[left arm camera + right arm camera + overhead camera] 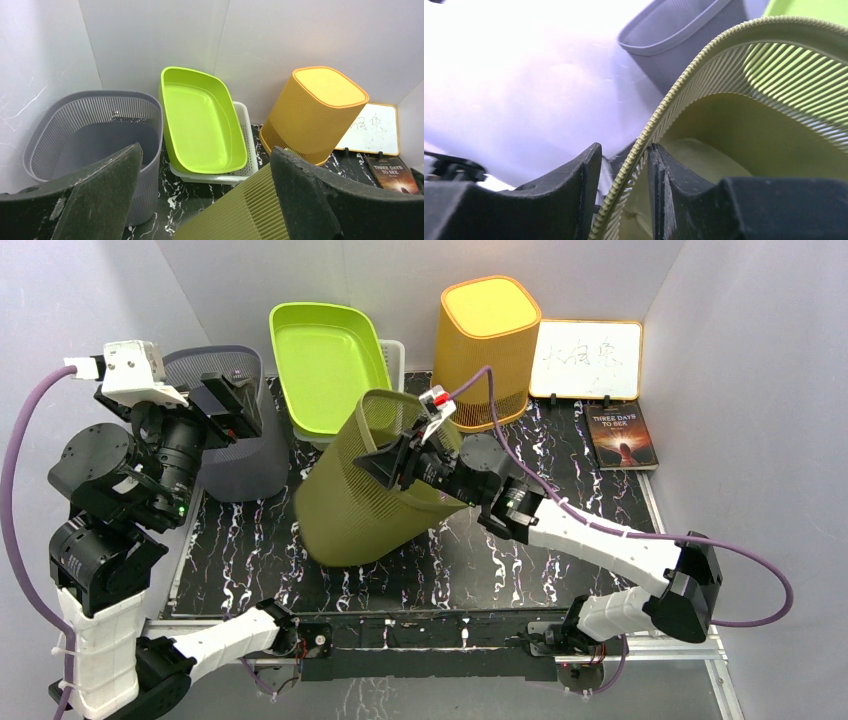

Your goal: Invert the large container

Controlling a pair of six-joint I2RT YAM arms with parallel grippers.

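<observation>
- Left arm (95, 630), nearest the overhead camera, rears up at the table's (600, 505) left edge. It carries the left gripper (228, 405) high over the grey basket (240, 465).
- Olive container (365, 495), the task's large one, sits mid-table and leans. Its long axis runs from the base at the near left up to the open mouth at the far right. Whether the lower edge touches the marbled top or hangs just above it, I cannot tell.
- Right gripper (624, 150) reaches in from the right and is the arm on the job. Its fingers are nearly closed and pinch the ribbed rim, one finger inside the mouth and one outside.
- The left gripper's fingers, seen from its own wrist, are spread wide with nothing between them. The olive wall lies low and to their right, near but apart.
- The turn hinges on that gripped rim. Judging by the lean, the mouth has to swing over and down toward the table while the base rises, so the flip looks barely begun.
- Orange container (487, 340) stands just behind the mouth, and a swing that way looks likely to clip it.
</observation>
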